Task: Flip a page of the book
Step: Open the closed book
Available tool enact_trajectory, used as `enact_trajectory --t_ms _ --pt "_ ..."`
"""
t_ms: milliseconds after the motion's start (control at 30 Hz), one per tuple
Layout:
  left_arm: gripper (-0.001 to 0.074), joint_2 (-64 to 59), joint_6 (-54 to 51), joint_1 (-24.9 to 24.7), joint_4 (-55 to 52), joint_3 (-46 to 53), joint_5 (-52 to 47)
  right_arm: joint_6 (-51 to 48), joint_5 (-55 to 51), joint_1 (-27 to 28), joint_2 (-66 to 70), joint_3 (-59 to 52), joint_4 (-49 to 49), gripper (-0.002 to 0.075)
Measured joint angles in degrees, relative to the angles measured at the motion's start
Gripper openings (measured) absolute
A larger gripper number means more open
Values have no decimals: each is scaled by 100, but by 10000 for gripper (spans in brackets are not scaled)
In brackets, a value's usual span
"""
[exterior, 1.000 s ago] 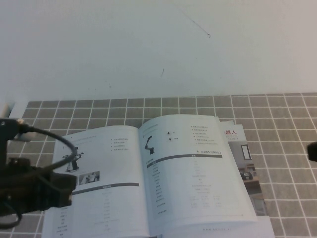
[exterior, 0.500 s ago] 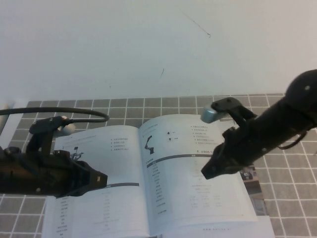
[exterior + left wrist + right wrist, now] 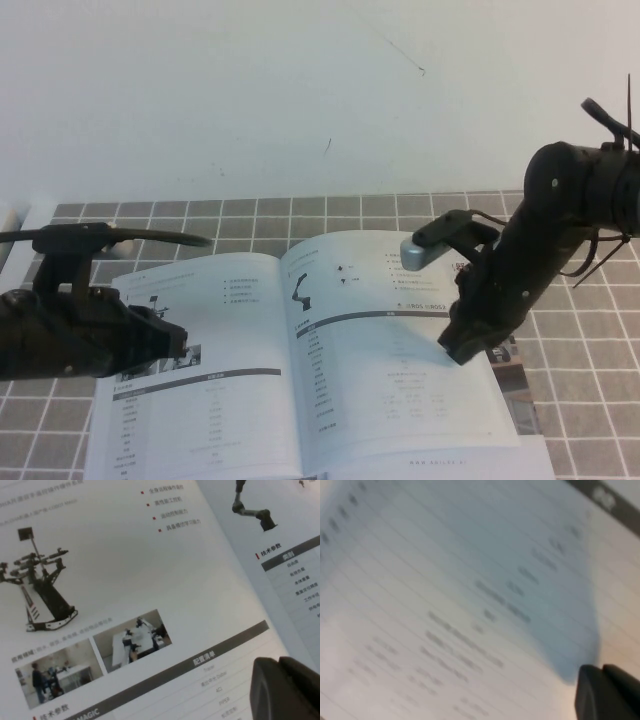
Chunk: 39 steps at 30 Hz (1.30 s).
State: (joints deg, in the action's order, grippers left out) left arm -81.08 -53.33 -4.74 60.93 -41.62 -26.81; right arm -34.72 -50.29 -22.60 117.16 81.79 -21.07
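The book (image 3: 300, 365) lies open and flat on the bench (image 3: 200, 215), which is covered by a grey tiled mat with white grid lines; behind the mat rises a plain white wall (image 3: 250, 90). In the high view the book fills the lower middle of the scene, from about 7 o'clock round to 4 o'clock, its spine running up toward 12 o'clock.

The page (image 3: 385, 350) with the small black robot arm, the dark grey bar and the table is the right-hand leaf, lying flat. At its outer edge, toward 3 o'clock, the corners of further colour-printed sheets (image 3: 495, 330) stick out from under it. The left-hand leaf (image 3: 205, 370) carries a two-armed robot drawing and two small photos, seen plainly in the left wrist view.

The right hand (image 3: 462, 350) is at about 3 o'clock over the outer part of the page, tip pointing down, at or just above the paper beside the grey bar; whether it touches cannot be told. Its fingers are closed together and have hold of nothing. In the right wrist view the dark tip (image 3: 607, 692) hangs close over blurred table lines.

The left hand (image 3: 172, 338) is at about 9 o'clock, well above the left-hand leaf near the robot drawing. It is closed on nothing; a dark part of it (image 3: 285, 690) shows above the paper.
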Motion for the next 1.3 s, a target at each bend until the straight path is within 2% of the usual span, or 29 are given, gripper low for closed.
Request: enact_trajectory --t_ms 133,433,667,1000,1300 --pt "-3 0 -174 0 304 0 -90 389 -405 0 0 0 717 -3" --pt "-3 -60 -715 -267 1120 0 -912 126 -789 0 39 0 46 -3" --pt "-3 -84 -1278 -470 1349 0 -974 -182 -1273 0 400 0 14 -3" --pt "-3 -84 -1172 -470 1384 0 -878 102 -1758 0 439 34 290 -3" --pt "-3 -84 -1165 -470 1540 0 -1316 202 -1769 0 200 34 368 -3"
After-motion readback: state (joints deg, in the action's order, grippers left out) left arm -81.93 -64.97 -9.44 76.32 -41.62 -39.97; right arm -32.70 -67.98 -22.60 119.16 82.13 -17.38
